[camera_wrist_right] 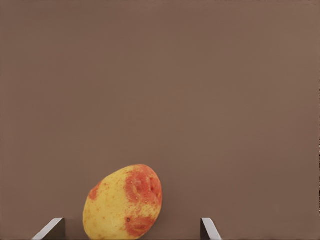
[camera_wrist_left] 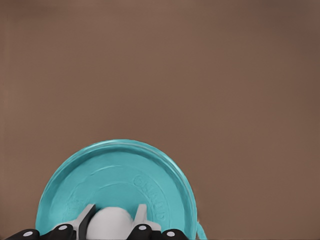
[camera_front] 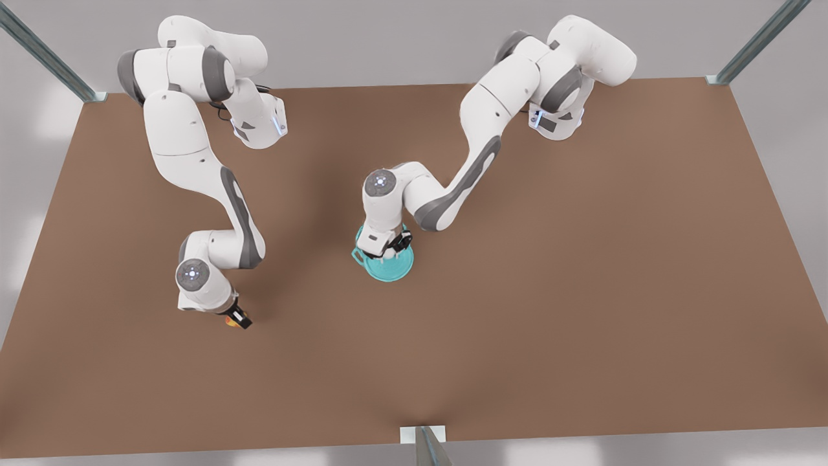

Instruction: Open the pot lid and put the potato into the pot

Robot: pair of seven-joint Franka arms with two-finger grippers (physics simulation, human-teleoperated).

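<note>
The teal pot [camera_front: 396, 270] stands mid-table with the pot lid [camera_wrist_left: 125, 182] lifted off it and shifted toward the near edge. My left gripper [camera_front: 387, 249] reaches down from above and is shut on the lid's white knob [camera_wrist_left: 110, 226], a finger pressed against each side. The yellow potato [camera_wrist_right: 122, 205] with orange-red blotches lies on the table toward the front view's left [camera_front: 228, 320]. My right gripper [camera_front: 237, 318] hangs low over the potato and is open. Its fingertips [camera_wrist_right: 209, 227] stand wide on both sides of the potato without touching it.
A bare brown table [camera_front: 582, 291] carries everything. Metal frame posts [camera_front: 718, 79] stand at its far corners and another [camera_front: 424, 440] at the middle of the near edge. Both arm bases sit along the far edge.
</note>
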